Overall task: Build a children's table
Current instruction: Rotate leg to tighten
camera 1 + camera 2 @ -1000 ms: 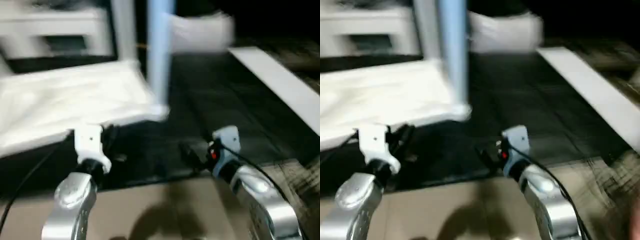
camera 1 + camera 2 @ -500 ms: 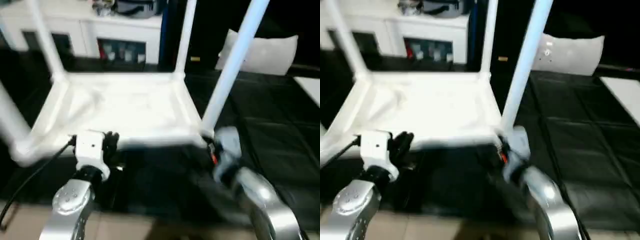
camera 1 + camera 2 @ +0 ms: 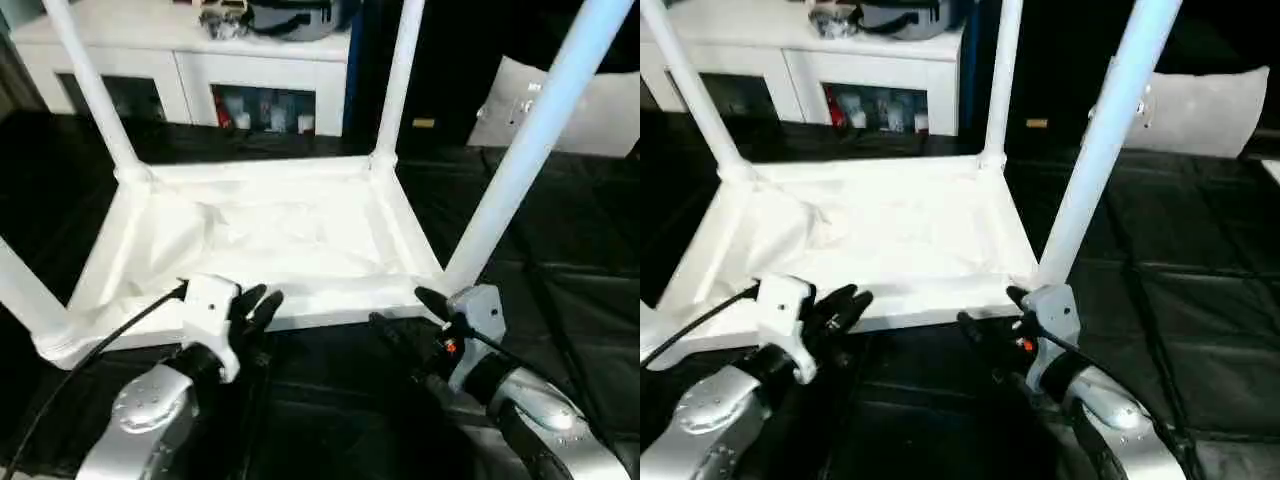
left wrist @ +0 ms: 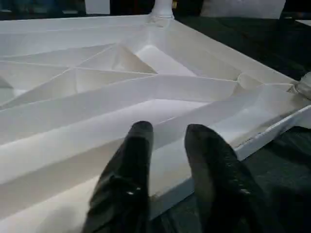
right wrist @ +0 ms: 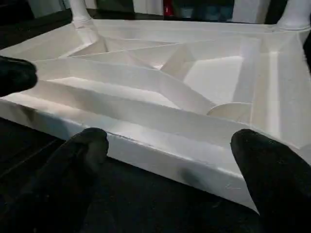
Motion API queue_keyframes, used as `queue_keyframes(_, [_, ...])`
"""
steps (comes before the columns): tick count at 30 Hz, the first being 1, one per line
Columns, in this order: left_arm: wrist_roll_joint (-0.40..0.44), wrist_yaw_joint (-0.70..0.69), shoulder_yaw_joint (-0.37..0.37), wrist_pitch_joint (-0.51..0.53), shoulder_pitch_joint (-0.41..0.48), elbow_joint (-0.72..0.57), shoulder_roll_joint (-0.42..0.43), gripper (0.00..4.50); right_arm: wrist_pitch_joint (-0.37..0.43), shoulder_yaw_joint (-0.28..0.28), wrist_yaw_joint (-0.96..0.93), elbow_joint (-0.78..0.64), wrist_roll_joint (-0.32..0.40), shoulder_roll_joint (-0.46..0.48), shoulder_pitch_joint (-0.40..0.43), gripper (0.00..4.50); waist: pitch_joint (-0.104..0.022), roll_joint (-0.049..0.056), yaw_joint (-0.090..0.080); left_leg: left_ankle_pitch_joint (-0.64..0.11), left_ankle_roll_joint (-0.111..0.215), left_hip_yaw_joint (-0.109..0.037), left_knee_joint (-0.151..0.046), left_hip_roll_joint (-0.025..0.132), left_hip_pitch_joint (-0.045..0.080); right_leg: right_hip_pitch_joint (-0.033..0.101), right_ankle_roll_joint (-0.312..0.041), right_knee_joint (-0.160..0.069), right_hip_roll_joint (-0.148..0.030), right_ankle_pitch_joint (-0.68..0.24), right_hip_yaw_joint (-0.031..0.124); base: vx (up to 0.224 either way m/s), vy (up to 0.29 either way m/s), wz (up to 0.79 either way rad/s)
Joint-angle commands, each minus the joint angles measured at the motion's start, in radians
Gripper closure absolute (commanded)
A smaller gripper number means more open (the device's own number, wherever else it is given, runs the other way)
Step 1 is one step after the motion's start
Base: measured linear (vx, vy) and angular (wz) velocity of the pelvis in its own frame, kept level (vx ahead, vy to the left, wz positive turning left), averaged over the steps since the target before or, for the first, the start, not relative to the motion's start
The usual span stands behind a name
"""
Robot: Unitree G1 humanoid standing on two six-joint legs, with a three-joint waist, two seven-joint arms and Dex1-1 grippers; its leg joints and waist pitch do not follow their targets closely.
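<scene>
children's table: white plastic, smooth, faint sheen, ribbed underside | legs: smooth white tubes | forearms: silver metal, glossy | fingers: black, matt | floor: black, slightly glossy

The scene is viewed from the head — forward and down over both silver forearms, the two eye views offset slightly sideways. Each wrist view is aimed along its own gripper, low and close to the near rim of the upturned table top — ribbing shared by both.
</scene>
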Motion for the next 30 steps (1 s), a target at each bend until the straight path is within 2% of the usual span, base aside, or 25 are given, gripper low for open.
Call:
queue_keyframes(1, [0.017, 0.016, 0.003, -0.014, -0.005, -0.004, 0.002, 2.99, 0.017, -0.013, -0.009, -0.015, 0.014, -0.003, -0.009, 0.0, -0.028, -0.003, 0.001, -0.275, 0.021, -0.02, -0.098, 0.074, 0.005, 0.017, -0.16, -0.102, -0.108, -0.302, 0.056, 0.0, 0.0, 0.0])
queue_keyframes(2, [0.018, 0.022, 0.005, -0.017, -0.003, -0.005, 0.002, 2.99, 0.03, -0.012, -0.012, -0.016, 0.015, -0.002, -0.009, 0.0, -0.028, -0.008, -0.003, -0.303, 0.006, -0.022, -0.102, 0.076, 0.003, 0.016, -0.142, -0.1, -0.105, -0.313, 0.055, 0.0, 0.0, 0.0])
queue_keyframes(3, [0.012, 0.037, 0.011, 0.004, 0.001, -0.011, 0.0, 2.99, 0.046, -0.013, -0.017, -0.018, 0.021, 0.006, -0.01, 0.0, -0.035, 0.003, -0.008, -0.326, -0.057, 0.019, -0.071, 0.089, 0.053, -0.034, -0.087, -0.136, -0.072, -0.352, 0.092, 0.0, 0.0, 0.0])
queue_keyframes(4, [0.011, 0.043, 0.014, 0.013, 0.002, -0.014, -0.002, 2.99, 0.049, -0.014, -0.018, -0.018, 0.025, 0.009, -0.01, 0.0, -0.015, -0.011, -0.009, -0.425, -0.102, 0.028, -0.062, 0.079, 0.08, -0.066, -0.053, -0.14, -0.053, -0.453, 0.086, 0.0, 0.0, 0.0])
queue_keyframes(5, [0.012, 0.048, 0.017, 0.014, 0.003, -0.015, -0.003, 2.99, 0.056, -0.013, -0.018, -0.019, 0.028, 0.011, -0.011, 0.0, -0.017, -0.013, -0.008, -0.441, -0.119, 0.041, -0.055, 0.064, 0.085, -0.069, -0.023, -0.152, -0.039, -0.516, 0.086, -0.025, 0.022, -0.39])
queue_keyframes(6, [0.015, 0.054, 0.022, 0.004, 0.003, -0.016, -0.008, 2.99, 0.068, -0.009, -0.019, -0.023, 0.032, 0.011, -0.013, 0.0, -0.027, -0.023, 0.002, -0.422, -0.123, 0.057, -0.058, 0.056, 0.073, -0.059, 0.034, -0.142, -0.039, -0.527, 0.113, 0.004, 0.045, -0.62])
queue_keyframes(7, [0.015, 0.054, 0.022, -0.004, 0.002, -0.015, -0.009, 2.99, 0.07, -0.006, -0.019, -0.024, 0.031, 0.01, -0.014, 0.0, -0.034, -0.029, 0.009, -0.391, -0.111, 0.065, -0.059, 0.054, 0.058, -0.046, 0.037, -0.135, -0.046, -0.503, 0.133, 0.004, 0.045, -0.62])
queue_keyframes(8, [0.017, 0.05, 0.019, -0.009, 0.0, -0.015, -0.005, 2.99, 0.068, -0.004, -0.019, -0.026, 0.031, 0.01, -0.014, 0.0, -0.044, -0.031, 0.016, -0.345, -0.082, 0.077, -0.047, 0.049, 0.049, -0.044, 0.023, -0.129, -0.052, -0.453, 0.168, 0.007, 0.055, -0.6])
queue_keyframes(9, [0.029, 0.04, 0.009, -0.019, -0.005, -0.015, 0.009, 2.99, 0.064, -0.002, -0.019, -0.031, 0.031, 0.008, -0.015, 0.0, -0.057, -0.039, 0.028, -0.263, -0.051, 0.078, -0.035, 0.039, 0.026, -0.02, 0.014, -0.119, -0.047, -0.356, 0.206, 0.059, 0.065, -0.55])
queue_keyframes(10, [0.036, 0.038, 0.004, -0.019, -0.006, -0.016, 0.015, 2.99, 0.064, -0.002, -0.019, -0.032, 0.031, 0.008, -0.015, 0.0, -0.055, -0.034, 0.025, -0.207, -0.066, 0.069, -0.043, 0.05, 0.023, -0.037, 0.013, -0.107, -0.017, -0.254, 0.202, 0.059, 0.065, -0.55])
queue_keyframes(11, [0.049, 0.036, -0.007, -0.025, -0.003, -0.019, 0.024, 2.99, 0.068, -0.003, -0.02, -0.034, 0.035, 0.008, -0.013, 0.0, -0.055, -0.034, 0.025, -0.207, -0.066, 0.069, -0.043, 0.05, 0.023, -0.037, 0.013, -0.107, -0.017, -0.254, 0.202, 0.063, 0.077, -0.53])
queue_keyframes(12, [0.064, 0.038, -0.02, -0.027, 0.002, -0.028, 0.034, 2.99, 0.081, -0.005, -0.021, -0.042, 0.041, 0.008, -0.011, 0.0, -0.058, -0.016, 0.012, -0.182, -0.104, 0.045, -0.075, 0.081, 0.049, -0.061, 0.004, -0.074, 0.022, -0.043, 0.134, 0.012, 0.065, -0.3])
queue_keyframes(13, [0.049, 0.052, -0.015, -0.028, 0.015, -0.04, 0.014, 2.99, 0.094, -0.006, -0.011, -0.057, 0.055, 0.002, -0.003, 0.0, -0.056, -0.012, 0.007, -0.199, -0.096, 0.014, -0.101, 0.101, 0.053, -0.052, -0.017, -0.05, 0.02, 0.01, 0.094, 0.012, 0.065, -0.3])
queue_keyframes(14, [0.037, 0.054, -0.007, -0.026, 0.017, -0.042, 0.005, 2.99, 0.095, -0.006, -0.009, -0.059, 0.056, -0.001, -0.003, 0.0, -0.052, 0.015, -0.013, -0.203, -0.067, -0.028, -0.149, 0.191, 0.072, -0.059, -0.053, -0.032, 0.001, 0.013, 0.052, 0.0, 0.0, 0.0])
queue_keyframes(15, [0.011, 0.063, 0.012, -0.018, 0.021, -0.05, -0.014, 2.99, 0.098, -0.005, 0.003, -0.067, 0.06, -0.013, -0.001, 0.0, -0.053, 0.017, -0.031, -0.114, 0.012, -0.069, -0.175, 0.265, 0.066, -0.062, -0.063, 0.015, -0.032, -0.007, 0.022, 0.0, 0.0, 0.0])
queue_keyframes(16, [0.011, 0.064, 0.014, -0.015, 0.021, -0.053, -0.013, 2.99, 0.098, -0.004, 0.009, -0.069, 0.06, -0.019, -0.001, 0.0, -0.058, 0.014, -0.026, -0.036, 0.146, -0.046, -0.147, 0.253, 0.063, -0.065, -0.069, 0.018, -0.056, -0.007, 0.011, 0.0, 0.0, 0.0])
queue_keyframes(17, [0.005, 0.048, 0.009, -0.01, 0.02, -0.055, -0.002, 2.99, 0.09, -0.003, 0.022, -0.071, 0.06, -0.03, 0.001, 0.0, -0.056, 0.008, -0.024, -0.018, 0.206, -0.03, -0.129, 0.23, 0.055, -0.061, -0.096, 0.006, -0.072, 0.021, 0.018, 0.019, -0.092, 0.13])
queue_keyframes(18, [0.0, 0.03, 0.004, -0.019, 0.02, -0.058, 0.008, 2.99, 0.083, -0.003, 0.034, -0.073, 0.06, -0.04, 0.002, 0.0, -0.063, -0.021, -0.013, -0.034, 0.255, 0.038, -0.049, 0.102, 0.007, -0.026, -0.206, -0.077, -0.105, 0.104, 0.052, 0.011, -0.146, 0.08])
queue_keyframes(19, [-0.012, 0.017, 0.004, -0.026, 0.02, -0.061, 0.014, 2.81, 0.081, -0.003, 0.043, -0.075, 0.061, -0.048, 0.003, 0.0, -0.064, -0.036, 0.005, -0.053, 0.219, 0.071, -0.002, 0.022, -0.02, -0.003, -0.209, -0.108, -0.122, 0.089, 0.071, 0.011, -0.146, 0.08])
queue_keyframes(20, [-0.032, -0.001, 0.007, -0.026, 0.013, -0.066, 0.019, 2.81, 0.08, -0.007, 0.061, -0.077, 0.07, -0.059, 0.005, 0.0, -0.057, -0.046, 0.033, -0.088, 0.127, 0.05, -0.018, 0.042, -0.008, -0.003, -0.127, -0.132, -0.156, -0.145, 0.087, -0.028, -0.143, 0.06])
queue_keyframes(21, [-0.044, -0.011, 0.01, -0.025, 0.008, -0.069, 0.02, 2.64, 0.083, -0.009, 0.071, -0.079, 0.077, -0.066, 0.005, 0.0, -0.051, -0.053, 0.039, -0.089, 0.072, 0.042, -0.041, 0.044, -0.017, 0.005, -0.02, -0.127, -0.132, -0.357, 0.08, -0.048, -0.109, 0.05])
queue_keyframes(22, [-0.049, -0.033, 0.005, -0.012, -0.009, -0.067, 0.038, 2.61, 0.074, -0.013, 0.084, -0.075, 0.078, -0.077, 0.004, 0.0, -0.046, -0.045, 0.044, -0.116, 0.038, 0.04, -0.057, 0.052, -0.007, -0.012, 0.036, -0.135, -0.108, -0.478, 0.069, -0.048, -0.109, 0.05])
queue_keyframes(25, [-0.061, -0.116, -0.024, 0.025, -0.065, -0.042, 0.09, 2.26, 0.049, -0.031, 0.123, -0.058, 0.077, -0.116, 0.0, 0.0, -0.043, -0.033, 0.047, -0.187, 0.003, 0.035, -0.076, 0.06, 0.009, -0.024, 0.054, -0.138, -0.089, -0.536, 0.052, -0.015, -0.025, 0.02])
queue_keyframes(29, [-0.068, -0.238, -0.086, 0.058, -0.163, 0.037, 0.159, 2.21, 0.032, -0.07, 0.177, -0.028, 0.095, -0.184, -0.015, 0.0, -0.042, -0.018, 0.055, -0.266, -0.01, 0.026, -0.096, 0.073, 0.021, -0.027, 0.01, -0.124, -0.082, -0.446, 0.046, 0.0, 0.0, 0.0])
queue_keyframes(30, [-0.069, -0.271, -0.101, 0.051, -0.194, 0.066, 0.171, 2.1, 0.029, -0.081, 0.186, -0.018, 0.095, -0.198, -0.021, 0.0, -0.044, -0.009, 0.054, -0.28, -0.015, 0.025, -0.099, 0.075, 0.026, -0.027, -0.013, -0.118, -0.084, -0.404, 0.049, 0.0, 0.0, 0.0])
